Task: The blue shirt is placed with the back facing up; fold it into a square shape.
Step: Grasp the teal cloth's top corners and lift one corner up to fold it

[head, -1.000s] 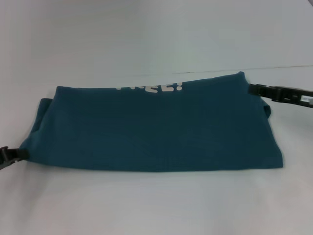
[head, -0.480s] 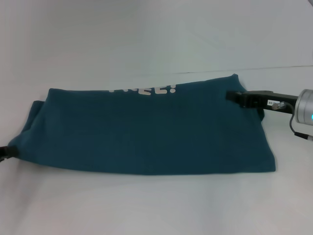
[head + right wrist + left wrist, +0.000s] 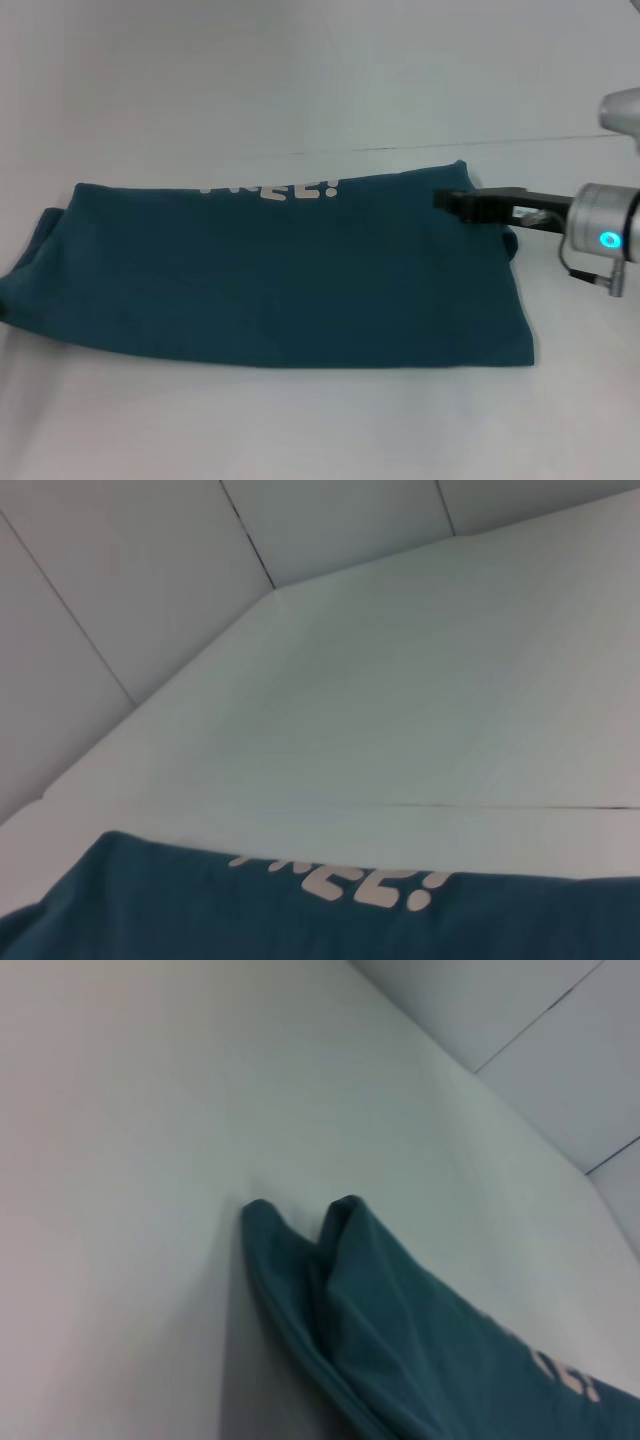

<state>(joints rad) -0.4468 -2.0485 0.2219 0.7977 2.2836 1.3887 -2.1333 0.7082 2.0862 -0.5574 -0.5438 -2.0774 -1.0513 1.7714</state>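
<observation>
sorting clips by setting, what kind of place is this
Probably a lab or test bench, not a home. A bare white table with a seam and plain white panel walls hold only a folded blue shirt. The right hand is at its edge.

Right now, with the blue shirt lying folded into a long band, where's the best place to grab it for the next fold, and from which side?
Probably the short end on the robot's left, coming in from that side low over the table. The blue shirt lies flat as a long band, so folding an end across would square it. The left hand already holds that end.
</observation>
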